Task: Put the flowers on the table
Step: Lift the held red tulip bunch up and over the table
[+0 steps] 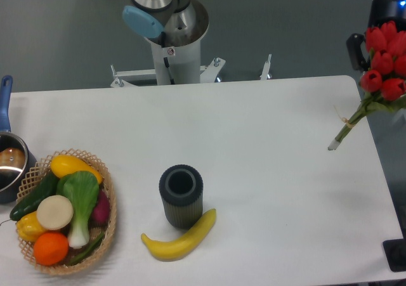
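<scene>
At the far right edge the gripper (388, 19) is mostly hidden behind a bunch of flowers (382, 64); only a dark body with a blue light shows, so whether its fingers are spread or clamped cannot be told. The flowers are one bunch with about six red buds counted, though some may be cut off by the frame. Their thin green stems slant down and to the left, tied with one tan string, and the stem tips show against the table (273, 172) top, inside its right edge.

Near the middle of the table stands one dark ribbed cylinder cup (181, 196), upright and open on top. One yellow banana (181, 238) lies just in front of it, touching its base.

At the near left sits one wicker basket (109, 219) holding mixed produce. One pot with a blue handle (7, 159) is cut off at the left edge beside the basket.
</scene>
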Robot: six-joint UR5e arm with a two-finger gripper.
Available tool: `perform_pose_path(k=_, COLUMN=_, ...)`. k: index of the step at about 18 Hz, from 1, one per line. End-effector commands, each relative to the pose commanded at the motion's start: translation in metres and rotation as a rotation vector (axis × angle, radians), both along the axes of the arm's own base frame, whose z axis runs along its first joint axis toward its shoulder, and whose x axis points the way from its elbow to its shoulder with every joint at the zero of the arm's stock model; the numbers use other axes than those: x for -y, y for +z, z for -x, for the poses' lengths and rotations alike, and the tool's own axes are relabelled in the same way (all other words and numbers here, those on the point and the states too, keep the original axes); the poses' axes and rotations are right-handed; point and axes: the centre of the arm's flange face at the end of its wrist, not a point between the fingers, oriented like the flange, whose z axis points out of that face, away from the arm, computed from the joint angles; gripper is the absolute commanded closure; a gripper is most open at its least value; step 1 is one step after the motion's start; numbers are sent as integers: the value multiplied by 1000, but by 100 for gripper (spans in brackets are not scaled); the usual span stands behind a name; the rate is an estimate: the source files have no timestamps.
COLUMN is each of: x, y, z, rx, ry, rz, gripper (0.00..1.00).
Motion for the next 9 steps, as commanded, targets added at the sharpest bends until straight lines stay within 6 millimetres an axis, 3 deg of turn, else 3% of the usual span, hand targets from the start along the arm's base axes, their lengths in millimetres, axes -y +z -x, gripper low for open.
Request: perform_pose_path(k=9, x=-2, y=-1, z=-6, rx=7, ry=23, rz=62, gripper=61)
